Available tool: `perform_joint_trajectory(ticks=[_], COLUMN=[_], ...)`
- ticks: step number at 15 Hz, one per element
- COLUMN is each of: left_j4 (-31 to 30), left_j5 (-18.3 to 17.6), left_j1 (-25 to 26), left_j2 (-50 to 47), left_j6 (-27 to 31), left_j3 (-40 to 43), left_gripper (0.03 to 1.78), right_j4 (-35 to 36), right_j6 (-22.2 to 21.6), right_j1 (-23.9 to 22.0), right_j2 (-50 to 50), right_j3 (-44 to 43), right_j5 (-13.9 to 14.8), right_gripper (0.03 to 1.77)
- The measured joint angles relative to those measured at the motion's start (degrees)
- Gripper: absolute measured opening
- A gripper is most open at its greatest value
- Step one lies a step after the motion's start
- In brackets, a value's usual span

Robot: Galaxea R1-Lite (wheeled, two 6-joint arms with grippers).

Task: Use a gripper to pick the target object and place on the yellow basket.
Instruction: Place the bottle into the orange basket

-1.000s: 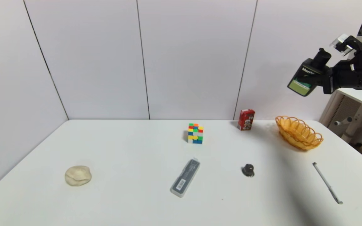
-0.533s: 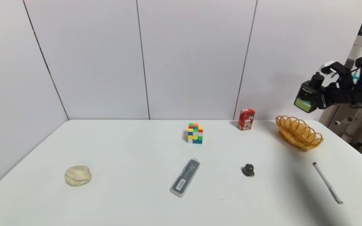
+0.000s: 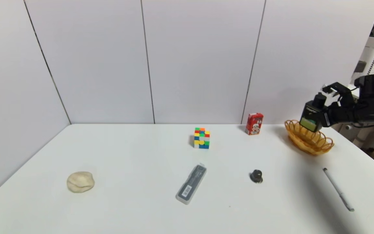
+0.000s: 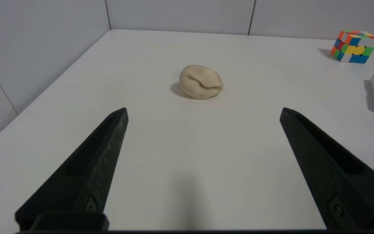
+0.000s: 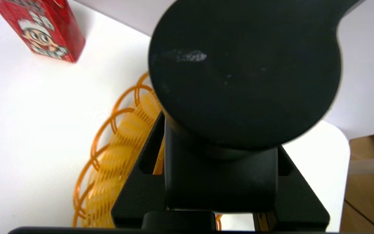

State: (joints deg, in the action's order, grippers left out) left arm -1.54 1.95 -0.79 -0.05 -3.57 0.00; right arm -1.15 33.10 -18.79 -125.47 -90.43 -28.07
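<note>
Here the right gripper (image 3: 324, 114) clamps the target object (image 3: 312, 116) directly above the yellow basket (image 3: 308, 137); the left gripper (image 4: 203, 110) idles wide apart.

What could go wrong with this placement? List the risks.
1. The right pincer holds the pump bottle tilted above the yellow basket; released like this, it may topple.
2. The basket is shallow with an open looped rim, so the bottle could roll out.
3. The basket sits near the table's right edge, so a push could shift it.
</note>
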Motion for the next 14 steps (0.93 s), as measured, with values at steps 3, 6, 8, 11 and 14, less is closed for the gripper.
perform_joint_trajectory(ticks=[3, 6, 8, 11, 14], left_j4=[0.0, 0.0, 0.0, 0.0, 0.0], left_j5=[0.0, 0.0, 0.0, 0.0, 0.0], left_j1=[0.0, 0.0, 0.0, 0.0, 0.0], left_j2=[0.0, 0.0, 0.0, 0.0, 0.0], left_j6=[0.0, 0.0, 0.0, 0.0, 0.0], left_j3=[0.0, 0.0, 0.0, 0.0, 0.0], left_gripper=[1.69, 1.69, 1.69, 1.69, 1.69], right_j4=[-0.4, -2.0, -2.0, -1.9, -1.8], right_j6=[-0.4, -0.5, -0.4, 0.0, 0.3], right_j1=[0.0, 0.0, 0.1, 0.1, 0.3], right_j2=[-0.9, -0.9, -1.0, -1.2, -1.6], right_j3=[0.4, 0.6, 1.2, 2.5, 3.0], right_j5=[0.0, -0.3, -0.3, -0.4, -0.4], right_gripper=[0.63, 0.63, 0.63, 0.63, 0.93])
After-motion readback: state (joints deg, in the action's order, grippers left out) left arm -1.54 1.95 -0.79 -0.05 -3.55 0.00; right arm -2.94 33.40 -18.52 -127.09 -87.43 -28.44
